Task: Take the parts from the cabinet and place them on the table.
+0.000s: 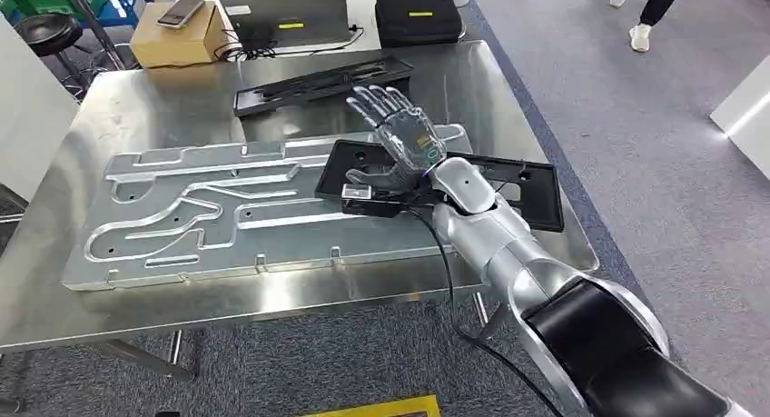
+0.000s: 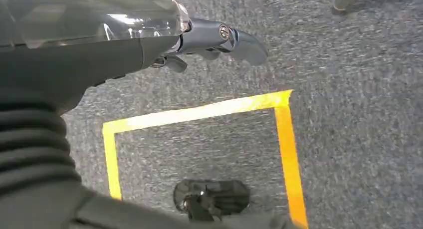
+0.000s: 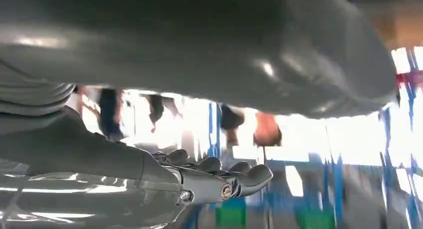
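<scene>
The steel-topped desk (image 1: pixel 508 90) takes up most of the room in front of the robot. On its left and middle lies a long silver machined metal plate with curved grooves (image 1: pixel 209 208). To the right of that plate, overlapping its right end, rests a flat black rectangular plastic frame part (image 1: pixel 531 194). A second long black frame part (image 1: pixel 318 83) lies further back on the desk. Beyond it, at the far edge, sit a brown cardboard box (image 1: pixel 174 40) with a phone on top, a grey laptop (image 1: pixel 283 15) and a black zip case (image 1: pixel 418 17).

The right hand (image 1: pixel 399 140) hovers over the near black part, fingers (image 1: pixel 372 99) spread wide and holding nothing. The left hand (image 2: pixel 209 39) hangs over grey carpet with yellow floor tape (image 2: pixel 287 144); its fingers are loosely apart, gripping nothing.
</scene>
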`<state>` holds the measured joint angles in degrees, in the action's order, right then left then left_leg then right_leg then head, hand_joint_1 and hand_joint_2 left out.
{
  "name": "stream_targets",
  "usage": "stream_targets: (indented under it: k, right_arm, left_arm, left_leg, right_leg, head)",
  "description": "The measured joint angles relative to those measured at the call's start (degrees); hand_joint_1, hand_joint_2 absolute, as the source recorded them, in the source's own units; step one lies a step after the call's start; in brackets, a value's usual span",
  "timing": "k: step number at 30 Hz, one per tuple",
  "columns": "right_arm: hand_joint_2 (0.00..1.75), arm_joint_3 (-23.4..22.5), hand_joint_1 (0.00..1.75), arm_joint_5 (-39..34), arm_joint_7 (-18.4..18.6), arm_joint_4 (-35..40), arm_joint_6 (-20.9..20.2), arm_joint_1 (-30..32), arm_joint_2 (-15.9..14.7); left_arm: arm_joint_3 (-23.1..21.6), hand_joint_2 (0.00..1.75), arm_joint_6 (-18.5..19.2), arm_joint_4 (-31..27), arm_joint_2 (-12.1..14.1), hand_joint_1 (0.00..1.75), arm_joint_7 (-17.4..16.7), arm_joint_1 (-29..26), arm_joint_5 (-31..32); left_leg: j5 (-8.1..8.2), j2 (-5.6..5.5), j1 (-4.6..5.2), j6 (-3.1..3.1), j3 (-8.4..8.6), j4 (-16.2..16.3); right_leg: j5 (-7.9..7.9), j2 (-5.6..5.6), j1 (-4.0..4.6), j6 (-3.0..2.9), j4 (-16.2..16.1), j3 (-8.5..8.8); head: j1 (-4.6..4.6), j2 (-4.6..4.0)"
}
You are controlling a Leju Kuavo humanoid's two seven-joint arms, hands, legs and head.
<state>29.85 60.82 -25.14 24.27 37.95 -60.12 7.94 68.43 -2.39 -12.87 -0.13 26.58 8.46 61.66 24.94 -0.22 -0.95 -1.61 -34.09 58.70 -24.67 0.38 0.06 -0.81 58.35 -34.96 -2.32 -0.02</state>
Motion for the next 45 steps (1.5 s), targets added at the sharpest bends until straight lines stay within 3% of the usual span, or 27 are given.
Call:
stream_targets:
  k: [1, 4, 5, 6, 9, 10, 12, 14, 15, 19, 20, 22, 24, 25, 26, 27, 29, 30, 35, 36, 37, 39, 40, 41, 42, 43, 45]
  right_arm:
    - [0.0, -1.0, 0.0, -1.27, -0.67, 3.11, 1.0, 1.12, -0.69]
    - [0.0, -4.04, 0.0, -1.24, 0.23, 14.76, 1.79, 7.67, -3.18]
    - [0.0, -7.65, 0.0, -1.15, 0.66, 25.79, 2.05, 13.0, -5.65]
    - [0.0, -10.43, 0.0, -1.77, 0.55, 31.49, 2.11, 15.94, -7.27]
    - [0.0, -17.37, 0.0, -4.75, -1.88, 42.09, 2.24, 22.48, -11.35]
    - [0.0, -20.16, 0.0, -5.79, -3.59, 47.3, 2.38, 27.88, -13.28]
    - [0.0, -27.22, 0.0, -7.6, -7.83, 56.73, 2.53, 38.18, -15.38]
    - [0.0, -33.53, 0.0, -10.4, -9.24, 62.12, 2.53, 44.14, -17.3]
    - [0.0, -36.28, 0.0, -12.26, -9.8, 64.91, 2.53, 46.83, -18.49]
    - [0.0, -45.85, 0.0, -16.19, -10.88, 72.58, 2.49, 59.37, -20.22]
    - [0.0, -47.45, 0.0, -16.47, -11.08, 73.81, 2.4, 61.51, -20.09]
    - [0.0, -50.33, 0.0, -16.52, -11.29, 76.02, 1.96, 65.65, -19.43]
    - [0.0, -53.38, 0.0, -14.97, -11.62, 76.84, 1.5, 69.34, -17.32]
    - [0.0, -54.22, 0.0, -14.79, -11.88, 76.95, 1.25, 70.68, -16.46]
    - [0.0, -55.07, 0.0, -14.77, -12.12, 76.95, 0.44, 71.73, -15.48]
    - [0.0, -55.68, 0.0, -14.7, -12.17, 76.91, -0.12, 72.28, -14.71]
    - [0.0, -57.41, 0.0, -13.8, -12.08, 75.96, -1.01, 72.43, -13.16]
    - [0.0, -58.55, 0.0, -12.95, -12.06, 75.13, -1.58, 72.42, -12.44]
    - [0.0, -67.1, 0.0, -9.71, -13.39, 68.28, -7.8, 71.85, -8.01]
    - [0.0, -69.05, 0.0, -8.67, -13.44, 66.65, -9.13, 71.42, -7.37]
    - [0.0, -71.69, 0.0, -7.93, -13.9, 64.27, -10.41, 70.92, -6.54]
    - [0.0, -77.15, 0.0, -5.4, -14.27, 57.55, -11.72, 69.13, -5.8]
    - [0.0, -80.0, 0.0, -3.51, -14.2, 53.13, -11.52, 68.07, -5.69]
    - [0.0, -82.79, 0.0, -1.3, -13.34, 48.54, -10.74, 67.32, -5.67]
    - [0.0, -85.11, 0.0, 1.17, -11.91, 43.87, -9.31, 66.75, -5.71]
    - [0.0, -87.1, 0.0, 3.4, -10.54, 39.16, -7.8, 65.94, -5.84]
    - [0.0, -90.87, 0.0, 7.27, -6.6, 29.51, -6.83, 64.45, -6.08]
  left_arm:
    - [-0.02, 0.0, 0.4, -0.02, -0.02, 0.0, 0.18, 0.05, -0.37]
    - [-0.02, 0.0, 1.25, 0.0, -0.13, 0.0, 0.62, -0.43, -1.25]
    - [0.0, 0.0, 1.88, 0.04, -0.35, 0.0, 0.96, -0.87, -2.08]
    - [0.04, 0.0, 2.08, 0.07, -0.44, 0.0, 1.14, -1.18, -2.45]
    - [0.24, 0.0, 2.52, 0.15, -0.55, 0.0, 1.9, -2.22, -3.56]
    - [0.67, 0.0, 2.56, 0.15, -0.55, 0.0, 2.39, -2.47, -4.41]
    - [1.66, 0.0, 2.5, 0.15, -0.63, 0.0, 3.17, -3.64, -5.8]
    - [2.34, 0.0, 2.36, 0.15, -0.68, 0.0, 3.28, -4.57, -6.67]
    - [2.77, 0.0, 2.3, 0.2, -0.96, 0.0, 3.37, -4.59, -6.99]
    - [3.96, 0.0, 1.45, 0.2, -0.98, 0.0, 3.59, -4.77, -7.59]
    - [4.33, 0.0, 1.31, 0.17, -0.9, 0.0, 3.54, -4.76, -7.59]
    - [4.46, 0.0, 1.27, 0.2, -1.09, 0.0, 3.3, -4.75, -7.52]
    - [4.7, 0.0, 1.23, 0.2, -1.09, 0.0, 3.04, -4.76, -7.56]
    - [4.81, 0.0, 1.23, 0.2, -1.14, 0.0, 3.0, -4.78, -7.61]
    - [4.94, 0.0, 1.18, 0.2, -1.16, 0.0, 2.93, -4.84, -7.72]
    - [5.01, 0.0, 1.14, 0.2, -1.18, 0.0, 2.93, -4.85, -7.76]
    - [5.33, 0.0, 1.03, 0.2, -1.2, 0.0, 2.93, -4.7, -7.76]
    - [5.51, 0.0, 0.96, 0.17, -1.2, 0.0, 2.93, -4.46, -7.76]
    - [5.86, 0.0, 0.79, 0.17, -1.42, 0.0, 3.11, -4.52, -7.72]
    - [5.92, 0.0, 0.79, 0.2, -1.57, 0.0, 3.08, -4.47, -7.72]
    - [5.97, 0.0, 0.7, 0.2, -1.6, 0.0, 2.93, -4.46, -7.72]
    - [6.18, 0.0, 0.4, 0.2, -1.77, 0.0, 2.69, -4.59, -7.74]
    - [6.32, 0.0, 0.29, 0.2, -1.84, 0.0, 2.54, -4.67, -7.74]
    - [6.38, 0.0, 0.2, 0.2, -1.88, 0.0, 2.27, -4.72, -7.74]
    - [6.47, 0.0, 0.16, 0.2, -2.01, 0.0, 2.1, -4.84, -7.67]
    - [6.6, 0.0, 0.11, 0.2, -2.12, 0.0, 1.88, -5.03, -7.56]
    - [6.69, 0.0, 0.11, 0.2, -2.45, 0.0, 1.73, -5.23, -7.04]
  left_leg:
    - [-0.34, -0.16, 0.15, 0.56, -0.28, -0.32]
    - [-0.32, -0.42, 0.27, 1.25, -0.2, -0.21]
    - [-0.65, -0.65, -0.33, 2.04, 0.09, -0.92]
    - [-0.73, -0.96, -0.25, 2.28, 0.15, -0.97]
    - [-0.74, -0.83, -0.04, 2.82, -0.15, -0.95]
    - [-0.64, -1.0, -0.05, 3.06, -0.05, -0.95]
    - [-0.29, -1.49, 0.02, 3.25, 0.34, -0.91]
    - [-0.18, -1.46, 0.4, 3.09, 0.34, -0.55]
    - [-0.05, -1.24, 0.64, 2.92, 0.26, -0.45]
    - [0.07, -1.28, 0.72, 1.97, 0.57, -0.8]
    - [0.72, -0.94, 1.07, 1.6, 0.41, -0.17]
    - [5.52, -0.44, 0.83, 1.05, -0.9, 4.14]
    - [11.32, -0.19, 0.54, 0.61, -3.7, 13.39]
    - [12.61, -0.18, 0.53, 0.47, -4.19, 16.13]
    - [12.43, -0.18, 0.53, 0.42, -3.32, 16.11]
    - [11.23, -0.18, 0.53, 0.49, -1.14, 13.34]
    - [7.59, -0.17, 0.54, 0.94, 6.15, 2.27]
    - [7.27, -0.17, 0.59, 1.36, 9.45, -3.29]
    - [4.57, -0.23, 1.37, 3.13, 7.75, -3.08]
    - [3.66, 0.03, 0.94, 3.42, 7.29, -3.26]
    - [2.98, 0.09, 0.95, 3.88, 6.41, -3.26]
    - [1.87, 0.34, 0.97, 4.12, 4.87, -3.22]
    - [1.3, 0.37, 1.02, 4.11, 4.16, -3.16]
    - [0.74, 0.36, 1.07, 4.07, 3.43, -3.04]
    - [0.25, 0.34, 1.1, 3.97, 2.69, -2.89]
    - [-0.09, 0.3, 1.12, 3.8, 2.09, -2.72]
    - [-0.53, 0.32, 1.14, 3.41, 1.15, -2.21]
  right_leg:
    - [0.05, 0.03, 0.05, 0.22, 0.17, -0.16]
    - [0.12, -0.25, 0.05, 1.02, -0.39, 0.3]
    - [-0.62, -0.5, 0.02, 1.7, 0.13, 0.47]
    - [-1.93, -0.32, -0.22, 2.09, 1.91, -0.22]
    - [-7.84, -0.3, -0.27, 2.61, 13.98, -6.64]
    - [-8.18, -0.29, -0.27, 2.63, 16.41, -7.73]
    - [-5.19, -0.32, -0.33, 2.36, 13.02, -6.06]
    - [-0.85, -0.46, -0.2, 1.59, 2.91, -1.3]
    - [-0.33, -0.6, 0.28, 1.03, -0.17, -0.06]
    - [0.38, -0.65, 0.44, 0.59, -0.42, 0.26]
    - [0.83, -0.78, -0.44, 0.17, -1.09, 0.22]
    - [1.15, -0.77, -0.44, -0.33, -1.2, -0.08]
    - [1.59, -0.88, -0.31, -0.44, -1.17, -0.74]
    - [1.92, -0.9, -0.3, -0.43, -1.11, -1.2]
    - [2.32, -0.89, -0.31, -0.4, -1.06, -1.72]
    - [2.72, -0.81, -0.31, -0.34, -1.0, -2.22]
    - [3.58, -0.45, -0.32, -0.03, -0.89, -3.12]
    - [4.09, -0.44, -0.33, 0.25, -0.78, -3.4]
    - [6.35, -0.38, -0.4, 2.16, -1.98, -3.04]
    - [5.67, -0.33, -0.59, 2.37, -1.55, -3.38]
    - [1.89, -0.36, -0.68, 2.64, 0.46, -4.47]
    - [-5.59, -0.36, -0.9, 3.32, 8.88, -6.78]
    - [-7.94, -0.37, -0.94, 3.57, 13.52, -7.7]
    - [-8.58, -0.38, -0.97, 3.69, 16.57, -7.83]
    - [-7.49, -0.36, -0.97, 3.67, 16.81, -6.74]
    - [-5.54, -0.36, -0.95, 3.53, 14.49, -4.15]
    - [-3.25, -0.37, -0.93, 2.91, 3.92, 3.96]
  head:
    - [0.0, 0.0]
    - [0.0, 0.0]
    - [0.0, 0.0]
    - [0.02, 0.0]
    - [0.0, 0.0]
    - [0.0, 0.0]
    - [0.0, 0.0]
    - [0.02, 0.0]
    - [0.0, 0.0]
    - [0.02, 0.0]
    - [0.0, 0.0]
    - [0.0, 0.0]
    - [0.0, 0.0]
    - [0.0, 0.0]
    - [0.0, 0.0]
    - [0.0, 0.0]
    - [0.0, 0.0]
    - [0.0, 0.0]
    - [0.07, 0.0]
    - [0.04, 0.0]
    - [0.07, 0.0]
    - [0.07, 0.0]
    - [0.07, 0.0]
    - [0.07, 0.0]
    - [0.06, 0.0]
    - [0.07, 0.0]
    - [0.07, 0.0]
